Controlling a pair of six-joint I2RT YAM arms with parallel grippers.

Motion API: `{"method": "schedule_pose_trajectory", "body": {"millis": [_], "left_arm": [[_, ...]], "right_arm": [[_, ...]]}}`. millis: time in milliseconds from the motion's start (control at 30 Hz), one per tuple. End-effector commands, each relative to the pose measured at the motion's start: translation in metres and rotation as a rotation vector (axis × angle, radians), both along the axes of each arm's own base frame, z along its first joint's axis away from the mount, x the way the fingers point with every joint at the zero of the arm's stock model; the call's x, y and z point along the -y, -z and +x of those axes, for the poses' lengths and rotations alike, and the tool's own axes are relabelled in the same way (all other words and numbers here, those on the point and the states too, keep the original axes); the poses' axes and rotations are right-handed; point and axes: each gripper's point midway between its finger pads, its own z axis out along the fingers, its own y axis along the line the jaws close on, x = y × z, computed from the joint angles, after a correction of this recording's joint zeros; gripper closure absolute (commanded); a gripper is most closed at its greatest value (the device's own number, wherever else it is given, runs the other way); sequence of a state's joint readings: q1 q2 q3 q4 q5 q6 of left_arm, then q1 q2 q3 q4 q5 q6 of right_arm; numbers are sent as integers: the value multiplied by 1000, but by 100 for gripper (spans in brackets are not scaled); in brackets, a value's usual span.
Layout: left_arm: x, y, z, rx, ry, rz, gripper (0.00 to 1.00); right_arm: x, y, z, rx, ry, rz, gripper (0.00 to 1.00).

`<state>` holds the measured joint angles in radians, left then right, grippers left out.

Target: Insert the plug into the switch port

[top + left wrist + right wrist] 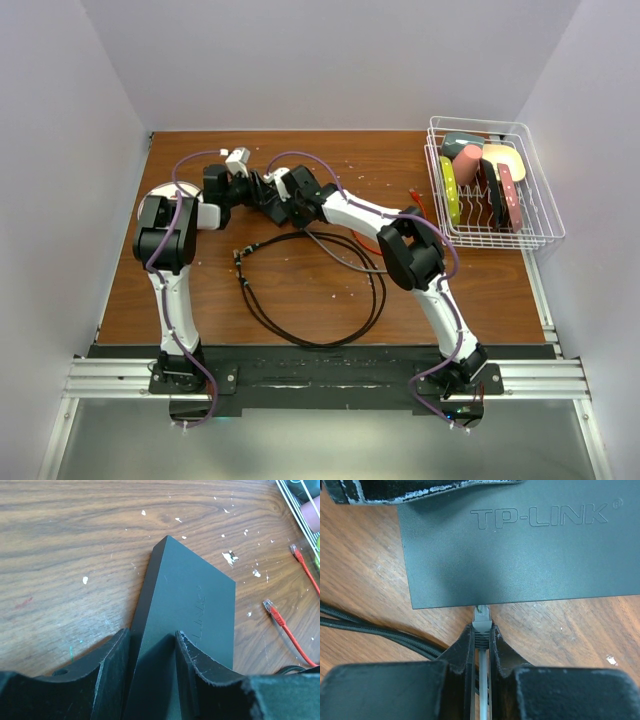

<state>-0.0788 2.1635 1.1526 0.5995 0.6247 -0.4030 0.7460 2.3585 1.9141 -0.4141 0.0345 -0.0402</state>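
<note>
Pointing tip-first at switch: plug

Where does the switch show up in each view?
Top external: switch upper left of centre, barely visible between left gripper and right gripper.
Left wrist: switch at centre, in the left gripper.
Right wrist: switch across the top, plug at its lower edge.
Shared landmark: the wooden table.
</note>
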Motion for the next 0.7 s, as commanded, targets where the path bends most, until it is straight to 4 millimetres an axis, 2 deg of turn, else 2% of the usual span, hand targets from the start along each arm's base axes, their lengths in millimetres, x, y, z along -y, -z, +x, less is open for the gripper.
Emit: {"method": "schedule_pose_trajectory", "body": {"millis": [0,367,667], "left_arm": [[69,23,-72,-210,316,-102,71],[86,42,-93,-303,416,-131,73],[94,37,-112,-333,467,-132,76]], "right_arm": [[-58,-90,60,294,3,294,100],[-60,-89,70,338,11,303,100],[-64,-87,78,355,28,309,100]]}}
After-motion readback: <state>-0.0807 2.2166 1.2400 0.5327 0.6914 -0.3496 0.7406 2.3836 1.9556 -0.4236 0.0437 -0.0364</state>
